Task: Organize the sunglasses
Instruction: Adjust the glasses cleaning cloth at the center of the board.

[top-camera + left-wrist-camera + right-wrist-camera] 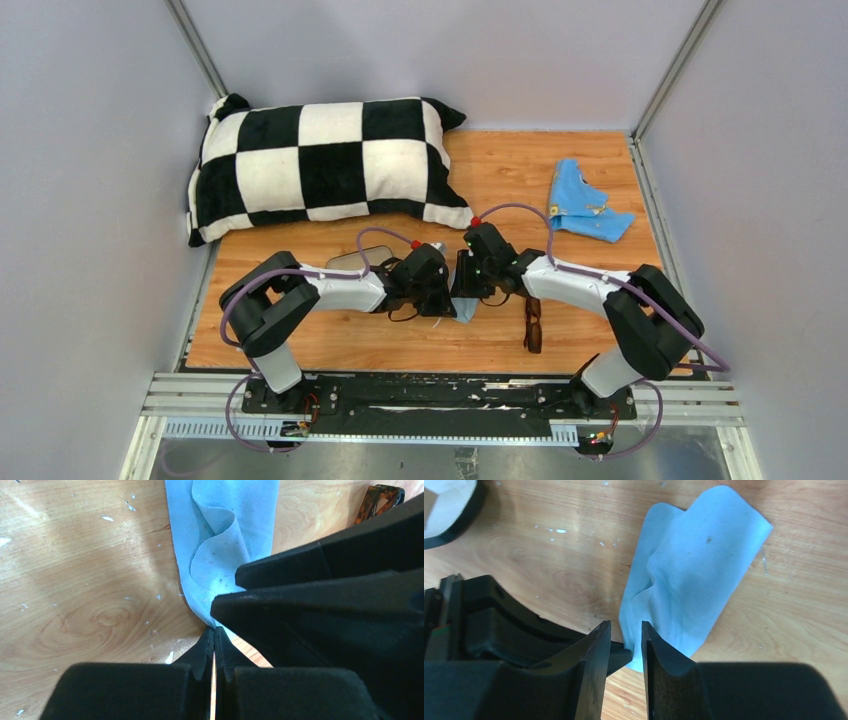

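Cloth [225, 540] is clamped in the left gripper [214, 645]; the right gripper [625, 630], jaws slightly apart, straddles its corner, likely for folding.

A wooden tabletop [520, 170], warm orange with clear grain and small white flecks, is boxed in by plain pale grey walls [450, 50] at the back and on both sides. Slim metal posts [197, 48] run up the two far corners. A metal rail [200, 405] edges the near side. The light is soft and even.
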{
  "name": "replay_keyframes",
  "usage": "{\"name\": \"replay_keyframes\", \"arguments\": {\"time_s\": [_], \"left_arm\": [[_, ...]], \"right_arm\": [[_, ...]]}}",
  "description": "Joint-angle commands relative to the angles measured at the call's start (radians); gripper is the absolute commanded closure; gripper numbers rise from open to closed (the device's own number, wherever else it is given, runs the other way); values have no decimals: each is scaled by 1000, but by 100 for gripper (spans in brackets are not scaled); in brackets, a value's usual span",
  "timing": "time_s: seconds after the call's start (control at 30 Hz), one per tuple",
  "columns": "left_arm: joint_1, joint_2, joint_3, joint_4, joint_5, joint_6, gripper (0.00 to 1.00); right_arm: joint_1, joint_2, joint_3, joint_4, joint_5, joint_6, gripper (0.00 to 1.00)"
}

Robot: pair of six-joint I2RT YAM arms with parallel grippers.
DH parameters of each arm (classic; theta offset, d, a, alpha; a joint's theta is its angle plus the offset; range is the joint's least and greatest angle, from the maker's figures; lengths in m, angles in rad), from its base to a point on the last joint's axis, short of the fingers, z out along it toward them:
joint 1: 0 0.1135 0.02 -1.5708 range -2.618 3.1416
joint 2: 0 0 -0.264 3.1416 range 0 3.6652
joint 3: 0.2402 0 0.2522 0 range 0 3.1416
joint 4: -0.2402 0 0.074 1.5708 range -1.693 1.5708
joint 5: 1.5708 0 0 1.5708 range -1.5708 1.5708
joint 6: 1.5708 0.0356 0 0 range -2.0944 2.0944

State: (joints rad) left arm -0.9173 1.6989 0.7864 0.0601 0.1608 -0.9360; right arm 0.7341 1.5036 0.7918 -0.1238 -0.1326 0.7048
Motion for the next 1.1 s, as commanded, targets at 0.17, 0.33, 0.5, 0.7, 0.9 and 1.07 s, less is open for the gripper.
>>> {"name": "replay_keyframes", "arguments": {"time_s": [0.17,0.33,0.5,0.7,0.9,1.07], "left_arm": [[1,28,-24,24,31,6,100],[2,49,-20,44,51,-1,100],[4,54,-16,43,54,5,100],[29,33,-34,44,54,9,100],[91,8,-69,43,70,38,100],[137,-34,-42,30,49,53,100]], "right_arm": [[38,51,70,-136,188,-30,65],[44,99,63,-137,243,-10,65],[46,133,54,-148,281,1,75],[46,61,60,-186,303,-10,100],[34,-51,81,-211,290,-36,100],[11,-108,100,-215,296,-56,100]]}}
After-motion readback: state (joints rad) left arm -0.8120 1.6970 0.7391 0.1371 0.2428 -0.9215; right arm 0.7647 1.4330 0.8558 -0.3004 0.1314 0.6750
